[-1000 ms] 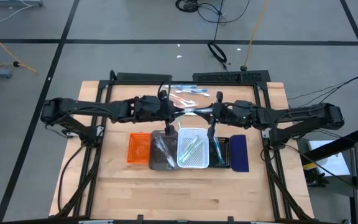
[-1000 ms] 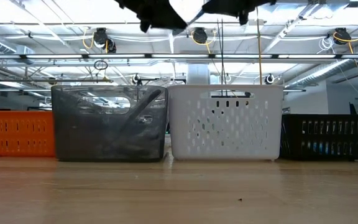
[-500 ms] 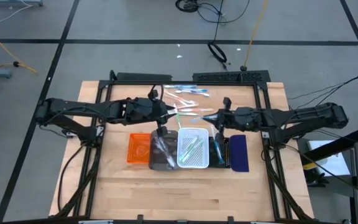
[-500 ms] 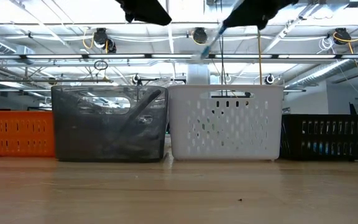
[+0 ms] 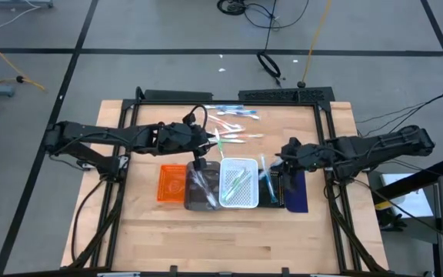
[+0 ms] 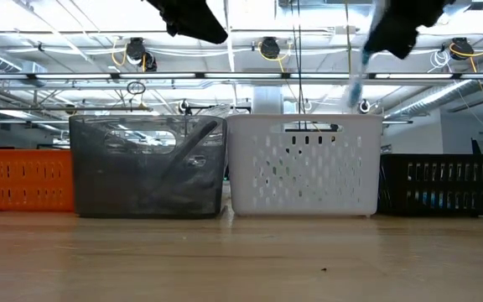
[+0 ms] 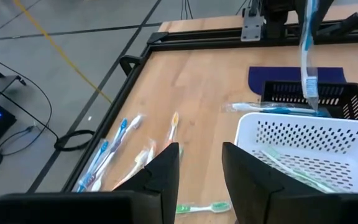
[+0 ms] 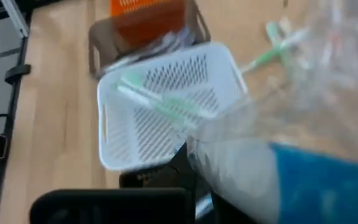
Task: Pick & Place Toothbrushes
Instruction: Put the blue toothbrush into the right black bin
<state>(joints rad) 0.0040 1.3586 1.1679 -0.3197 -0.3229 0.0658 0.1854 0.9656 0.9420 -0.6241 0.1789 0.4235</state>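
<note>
Above the row of trays at mid-table, the right gripper (image 5: 283,159) hangs over the black tray (image 5: 276,187), pinched on a blue toothbrush in a clear wrapper (image 7: 307,50) that dangles upright above that tray in the left wrist view. Across the table, the left gripper (image 5: 208,139) is poised beyond the grey tray (image 5: 199,186), its fingers (image 7: 166,171) spread and holding nothing, above the loose toothbrushes (image 5: 233,115) scattered on the wood along the table's far side; a green one (image 7: 202,207) lies just ahead of the fingertips. More green toothbrushes (image 5: 237,181) rest inside the white tray (image 5: 239,201), which sits between the grey and black trays, with the orange tray (image 5: 170,183) at one end of the row and a navy tray (image 5: 297,191) at the other. Seen level from the tabletop, both arms sit high above the trays' rims.
</note>
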